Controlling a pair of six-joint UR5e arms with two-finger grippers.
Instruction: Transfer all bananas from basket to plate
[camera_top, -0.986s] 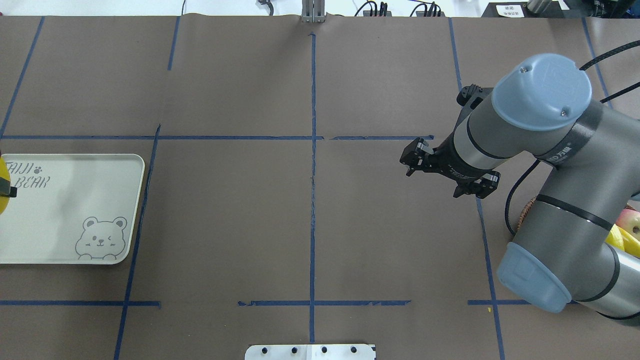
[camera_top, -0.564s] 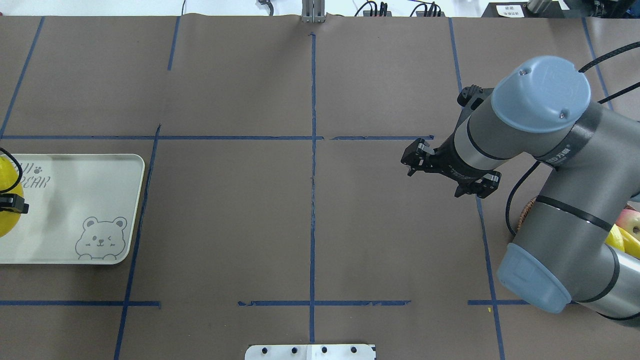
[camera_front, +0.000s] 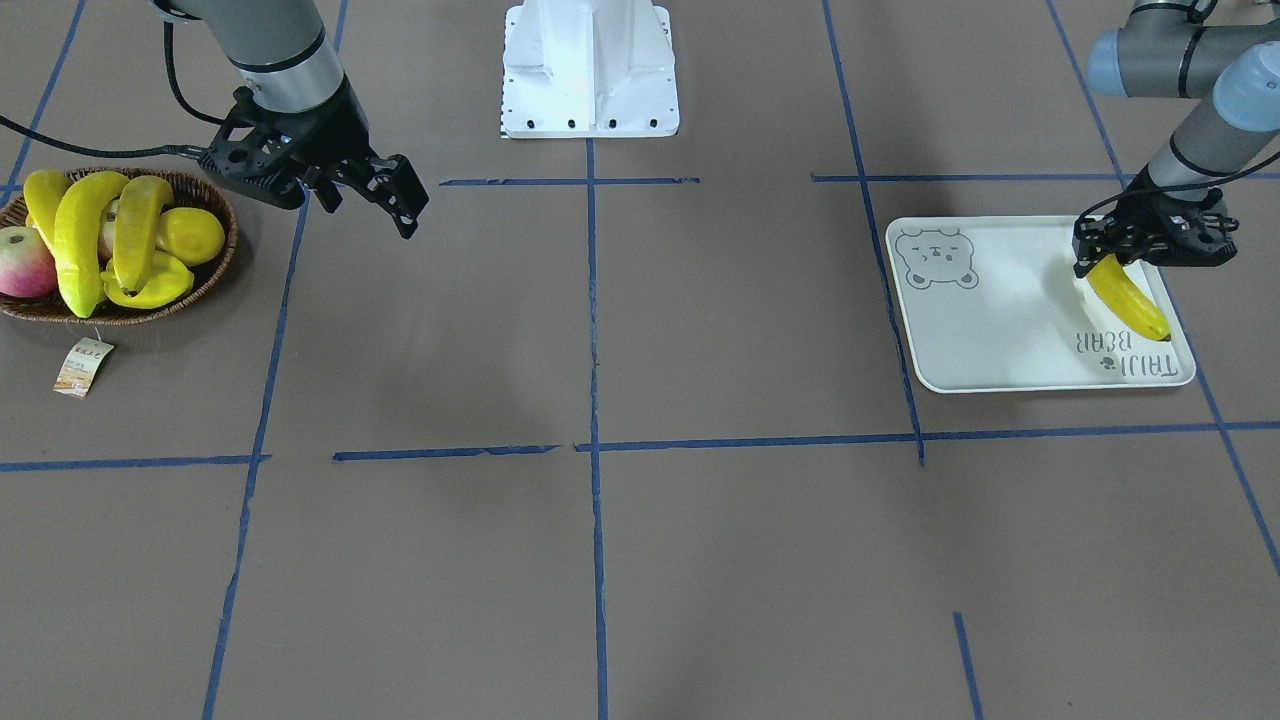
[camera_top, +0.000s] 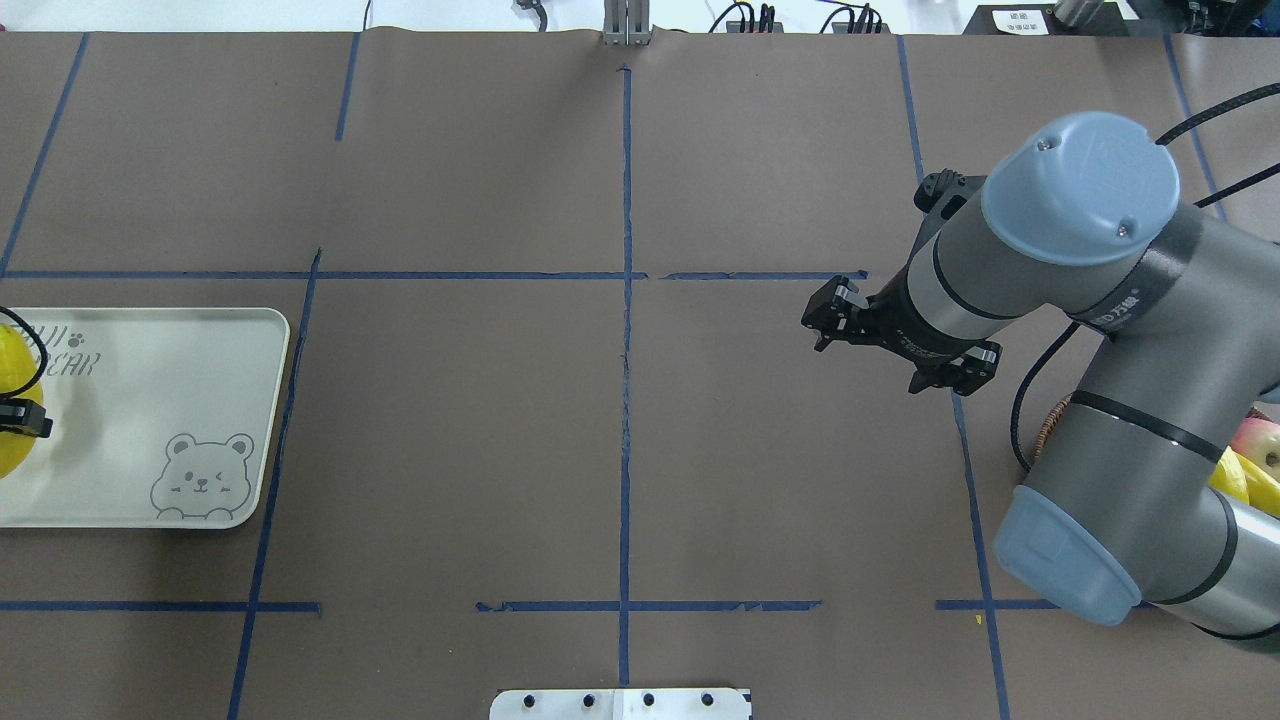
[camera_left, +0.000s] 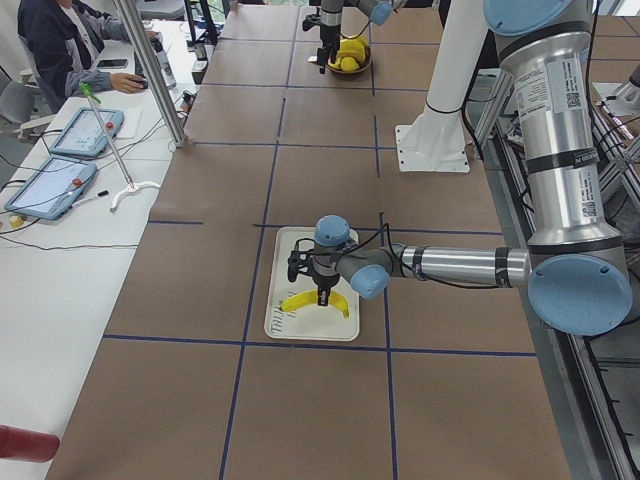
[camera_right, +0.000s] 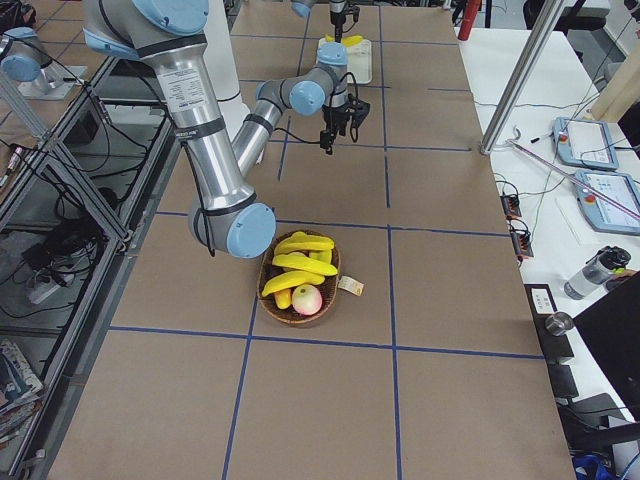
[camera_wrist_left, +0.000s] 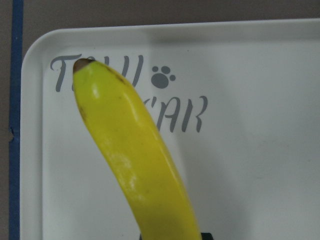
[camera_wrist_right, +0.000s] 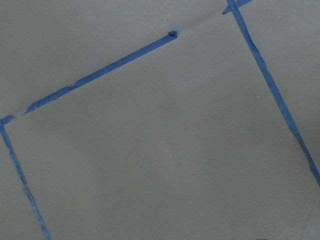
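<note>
- Your left gripper (camera_front: 1108, 262) is clamped around the middle of a yellow banana (camera_front: 1130, 300), and you can see it holding the fruit over the plate (camera_front: 1000, 320).
- That banana slants down from the jaws. Its brown-tipped end lies over the grey lettering (camera_front: 1125, 367) near one short edge of the plate. You cannot tell from these views whether the banana touches the plate.
- On the left wrist camera, the banana (camera_wrist_left: 135, 160) fills the middle of the view, with the pale plate (camera_wrist_left: 260, 165) behind it.
- Your right gripper (camera_front: 400, 200) hangs above the brown table (camera_front: 700, 330) with its jaws spread apart and nothing between them. It is just beside the basket (camera_front: 215, 265), on the side nearer the table's middle.
- You will find the basket near the table's end on the robot's right, well apart from the plate at the other end.
- Three more bananas (camera_front: 80, 245) lie in the basket, together with a pink-red apple (camera_front: 25, 262) and other yellow fruit.
- You can see a small paper tag (camera_front: 82, 366) lying on the table just beside the basket.
</note>
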